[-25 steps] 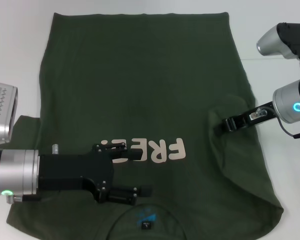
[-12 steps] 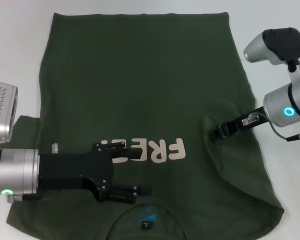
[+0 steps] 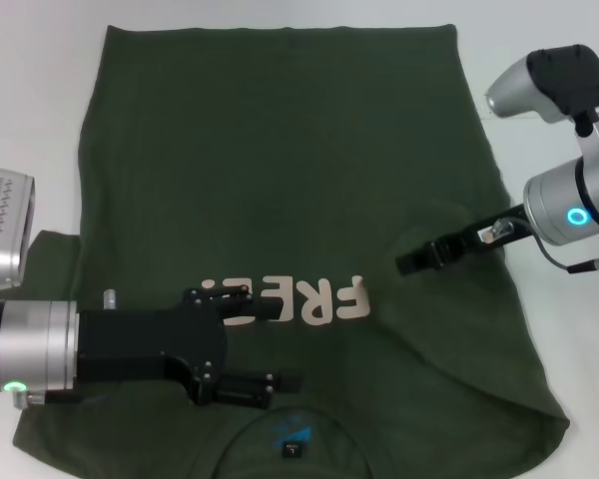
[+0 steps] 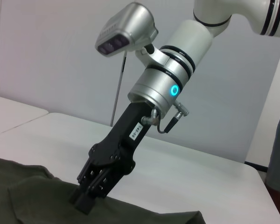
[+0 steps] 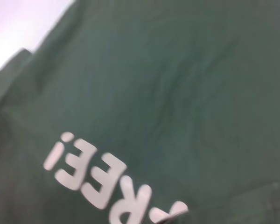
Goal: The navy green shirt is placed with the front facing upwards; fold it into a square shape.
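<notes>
Your right pincer (image 3: 411,264) is releasing the sleeve fold of the navy green shirt (image 3: 280,180), and the cloth may be slipping out and flopping back, while your left pincer (image 3: 265,339) is resting wide near the letters.

Even, bright, diffuse light is seen on the white table (image 3: 539,60); shadows are faint. The right wrist view is blurred, the shirt lettering (image 5: 107,186) softened.
</notes>
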`<act>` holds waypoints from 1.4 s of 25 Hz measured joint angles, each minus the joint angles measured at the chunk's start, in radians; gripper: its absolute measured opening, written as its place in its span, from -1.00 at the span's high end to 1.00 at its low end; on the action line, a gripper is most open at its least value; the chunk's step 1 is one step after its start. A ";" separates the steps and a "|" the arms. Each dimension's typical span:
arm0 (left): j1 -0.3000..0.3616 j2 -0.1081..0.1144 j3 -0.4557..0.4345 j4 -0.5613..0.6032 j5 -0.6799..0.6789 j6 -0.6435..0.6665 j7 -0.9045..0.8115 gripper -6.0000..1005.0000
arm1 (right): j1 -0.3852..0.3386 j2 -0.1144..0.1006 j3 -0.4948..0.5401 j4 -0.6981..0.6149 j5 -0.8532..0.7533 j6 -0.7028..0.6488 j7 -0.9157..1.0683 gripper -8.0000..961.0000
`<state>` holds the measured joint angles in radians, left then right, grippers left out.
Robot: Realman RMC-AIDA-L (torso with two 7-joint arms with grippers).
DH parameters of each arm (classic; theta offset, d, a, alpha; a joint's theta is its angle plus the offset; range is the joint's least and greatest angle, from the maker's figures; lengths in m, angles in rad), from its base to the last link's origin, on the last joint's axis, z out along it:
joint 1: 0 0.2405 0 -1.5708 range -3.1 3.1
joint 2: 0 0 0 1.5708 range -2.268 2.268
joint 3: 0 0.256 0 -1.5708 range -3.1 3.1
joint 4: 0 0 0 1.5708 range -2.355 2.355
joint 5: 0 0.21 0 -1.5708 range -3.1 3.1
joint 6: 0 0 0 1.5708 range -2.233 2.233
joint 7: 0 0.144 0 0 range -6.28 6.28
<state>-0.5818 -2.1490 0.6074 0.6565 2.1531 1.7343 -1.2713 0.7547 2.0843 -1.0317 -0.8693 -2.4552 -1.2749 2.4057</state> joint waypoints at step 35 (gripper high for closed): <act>0.078 0.049 -0.085 0.321 0.102 -0.255 -0.811 -0.80 | -0.350 0.002 0.271 0.028 0.425 -0.390 -1.175 -0.89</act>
<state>-0.5039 -2.1004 0.5224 0.9776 2.2548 1.4796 -2.0822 0.4043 2.0863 -0.7602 -0.8418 -2.0302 -1.6646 1.2302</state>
